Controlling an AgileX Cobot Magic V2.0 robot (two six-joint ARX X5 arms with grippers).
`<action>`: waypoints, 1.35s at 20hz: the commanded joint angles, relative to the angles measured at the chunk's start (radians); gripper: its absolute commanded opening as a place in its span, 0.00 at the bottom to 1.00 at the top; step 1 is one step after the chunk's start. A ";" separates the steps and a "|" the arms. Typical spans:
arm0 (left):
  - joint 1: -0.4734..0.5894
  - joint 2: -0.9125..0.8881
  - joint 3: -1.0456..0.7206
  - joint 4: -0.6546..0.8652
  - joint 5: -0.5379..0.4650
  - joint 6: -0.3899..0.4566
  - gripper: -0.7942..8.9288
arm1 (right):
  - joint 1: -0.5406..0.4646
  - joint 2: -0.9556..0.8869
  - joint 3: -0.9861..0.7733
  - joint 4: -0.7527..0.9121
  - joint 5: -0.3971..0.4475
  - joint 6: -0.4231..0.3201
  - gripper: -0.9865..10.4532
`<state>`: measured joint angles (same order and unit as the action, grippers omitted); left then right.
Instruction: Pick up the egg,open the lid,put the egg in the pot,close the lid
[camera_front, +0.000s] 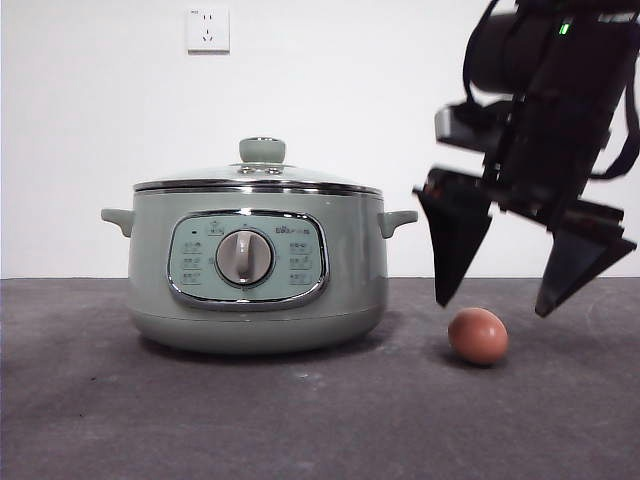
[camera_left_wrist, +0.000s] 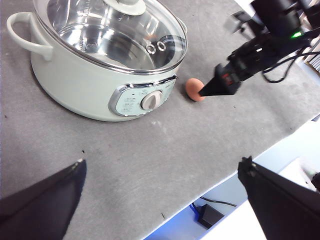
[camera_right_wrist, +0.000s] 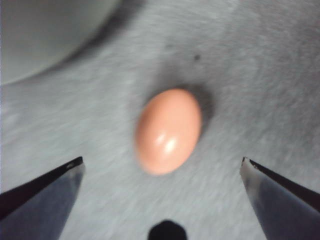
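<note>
The pot (camera_front: 257, 270) sits on the grey table (camera_front: 320, 420), its lid (camera_front: 258, 180) closed, so nothing goes in until that comes off. The right gripper (camera_front: 495, 300) hangs just above the egg (camera_front: 478, 335), its 2 jaws spread wide on either side, I'd say lined up to drop and close. The left gripper (camera_left_wrist: 160, 200) waits wide and empty, well back. The egg lies beside the pot, nothing blocking it. A wall socket (camera_front: 208, 30) sits behind.

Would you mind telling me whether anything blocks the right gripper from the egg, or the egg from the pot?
Nothing stands between the open right gripper and the egg below it. The lid covers the pot, blocking entry.
</note>
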<state>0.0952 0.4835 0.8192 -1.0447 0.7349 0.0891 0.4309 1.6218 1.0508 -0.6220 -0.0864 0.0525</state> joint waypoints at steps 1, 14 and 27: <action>0.002 -0.001 0.004 0.003 -0.001 0.008 0.76 | 0.003 0.035 0.000 0.025 0.018 0.011 0.60; 0.002 -0.001 0.004 0.003 -0.002 0.009 0.76 | 0.011 0.101 0.000 0.110 0.006 0.034 0.29; 0.002 0.032 0.005 0.077 -0.017 -0.026 0.76 | 0.009 0.017 0.000 0.080 -0.018 0.025 0.08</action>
<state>0.0952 0.5159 0.8192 -0.9764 0.7158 0.0742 0.4389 1.6630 1.0508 -0.5541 -0.1043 0.0795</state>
